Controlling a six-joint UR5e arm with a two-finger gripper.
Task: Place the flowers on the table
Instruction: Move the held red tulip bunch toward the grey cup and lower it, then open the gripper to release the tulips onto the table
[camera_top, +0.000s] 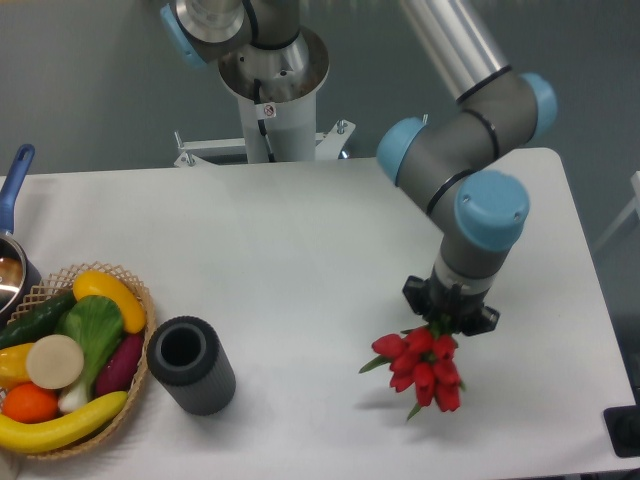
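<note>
The flowers (422, 368), a bunch of red tulip buds with green leaves, stick out towards the front from under my gripper (447, 322) over the right half of the white table (300, 240). The stems run up into the gripper, which is shut on them. The buds hang tilted, low over the table, with a faint shadow beneath them. The arm's wrist leaves the fingers in sight from above.
A dark ribbed cylinder (191, 365) stands open-topped at the front left. Left of it is a round wicker basket (135, 395) filled with toy fruit and vegetables. A pot with a blue handle (14, 180) sits at the left edge. A dark object (625, 430) is at the front right corner.
</note>
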